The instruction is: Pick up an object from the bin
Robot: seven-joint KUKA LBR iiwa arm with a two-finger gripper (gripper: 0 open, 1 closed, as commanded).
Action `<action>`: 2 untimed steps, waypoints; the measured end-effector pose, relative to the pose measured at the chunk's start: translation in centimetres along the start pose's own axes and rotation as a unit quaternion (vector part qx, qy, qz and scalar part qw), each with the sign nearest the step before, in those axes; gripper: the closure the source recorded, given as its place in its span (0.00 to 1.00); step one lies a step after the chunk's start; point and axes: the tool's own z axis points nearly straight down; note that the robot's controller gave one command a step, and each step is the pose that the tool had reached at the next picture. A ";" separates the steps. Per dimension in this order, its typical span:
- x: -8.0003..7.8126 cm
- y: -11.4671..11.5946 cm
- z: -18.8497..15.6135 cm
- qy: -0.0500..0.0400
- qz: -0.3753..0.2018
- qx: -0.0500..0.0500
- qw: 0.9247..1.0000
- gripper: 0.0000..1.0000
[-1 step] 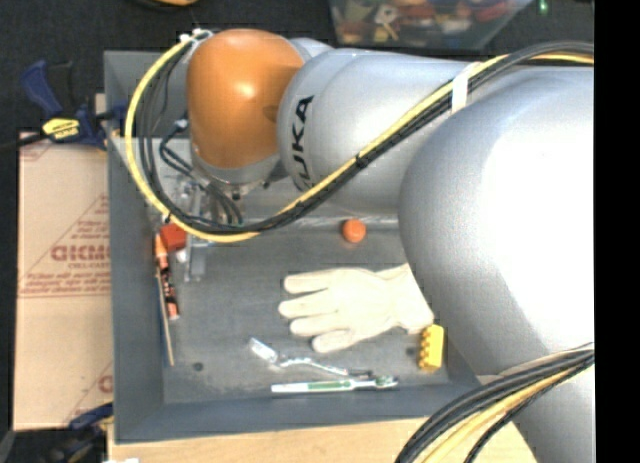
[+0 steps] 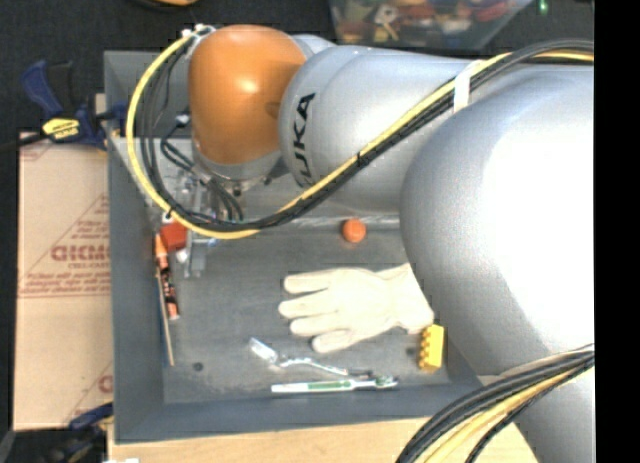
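My gripper (image 2: 196, 249) hangs under the arm's orange cover at the bin's left side, low over the floor. Right beside it, against the left wall, lies a thin tool with an orange head (image 2: 168, 251) and a dark and orange shaft running toward the front. The tool's head touches or sits just left of the gripper; I cannot tell whether it is gripped. An orange ball (image 2: 352, 230) rests to the right, near the middle of the bin. A white glove (image 2: 355, 306) lies flat with its fingers pointing left.
A yellow toy block (image 2: 431, 346) lies by the glove's cuff. A crumpled clear plastic piece (image 2: 265, 351) and a white and green toothbrush (image 2: 335, 384) lie along the front wall. The arm's bulk covers the bin's right and back.
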 end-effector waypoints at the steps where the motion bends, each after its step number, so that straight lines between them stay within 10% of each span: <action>1: -2.3 -3.6 10.1 0.001 -0.011 0.000 1.000 0.00; 2: -1.7 -3.1 10.0 -0.005 0.009 -0.003 1.000 0.00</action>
